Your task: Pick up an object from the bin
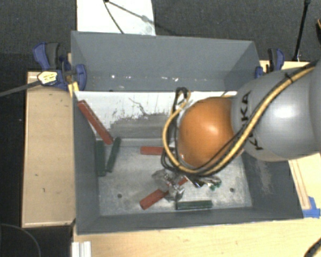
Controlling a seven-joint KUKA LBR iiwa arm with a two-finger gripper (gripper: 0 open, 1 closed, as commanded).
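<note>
Steep, slightly oblique view over bin [160, 58]

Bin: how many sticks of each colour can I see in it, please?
Red sticks: 3
Dark green sticks: 3
Total: 6
The arm covers part of the floor, so more may lie under it.

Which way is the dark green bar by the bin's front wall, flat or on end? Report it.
Flat: the dark green rectangular bar lies lengthwise on the floor of the grey metal bin, along its front wall.
</note>
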